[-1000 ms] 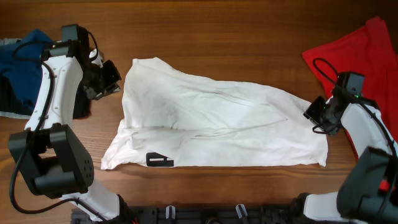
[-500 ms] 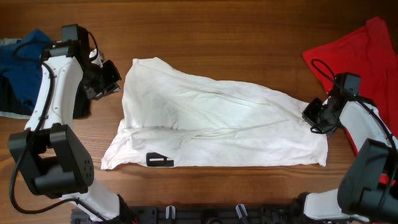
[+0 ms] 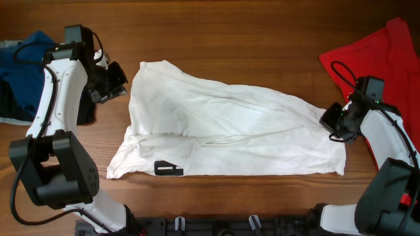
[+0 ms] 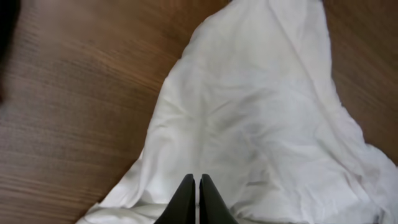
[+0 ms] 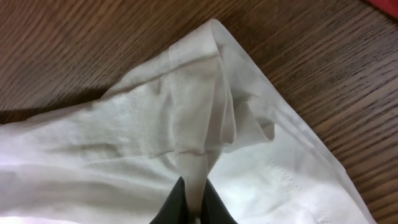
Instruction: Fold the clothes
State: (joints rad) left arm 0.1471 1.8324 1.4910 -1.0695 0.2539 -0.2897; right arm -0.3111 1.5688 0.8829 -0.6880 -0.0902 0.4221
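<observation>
The white T-shirt (image 3: 223, 131) lies spread and rumpled on the wooden table, with its black label (image 3: 167, 168) near the front left edge. My right gripper (image 3: 329, 120) is shut on a fold of the shirt's right edge, and the pinched cloth shows between the fingers in the right wrist view (image 5: 193, 186). My left gripper (image 3: 121, 77) is beside the shirt's upper left corner. Its fingers (image 4: 199, 182) are shut above the white cloth (image 4: 261, 124), with no cloth seen between them. The red shirt (image 3: 387, 52) lies at the far right.
A dark blue garment (image 3: 23, 72) lies bunched at the far left, behind my left arm. The red shirt reaches the table's right edge next to my right arm. Bare wood (image 3: 249, 33) runs along the back of the table.
My right gripper shifted slightly left, then back right, and closed on the shirt's edge. My left gripper barely moved. The shirt lies the same.
</observation>
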